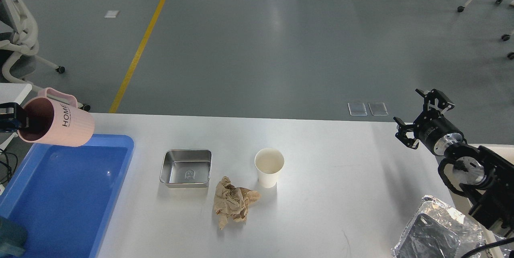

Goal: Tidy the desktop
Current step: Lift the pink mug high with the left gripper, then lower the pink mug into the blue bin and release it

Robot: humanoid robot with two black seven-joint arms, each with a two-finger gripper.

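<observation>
The white desktop (329, 194) carries a steel tray (186, 168), a crumpled brown paper (233, 203) and a white paper cup (269, 167) near its middle. At the far left my left gripper (18, 119) is shut on the rim of a pink mug (56, 122) marked HOME, held tilted in the air above the far end of the blue tray (68, 194). Most of the left arm is out of view. My right gripper (421, 115) hovers open over the desktop's far right corner, holding nothing.
A foil-lined container (435, 234) sits at the near right corner. A small white side table (14, 89) and a wheeled chair (20, 37) stand beyond the left edge. Grey floor with a yellow line (140, 45) lies behind the desk.
</observation>
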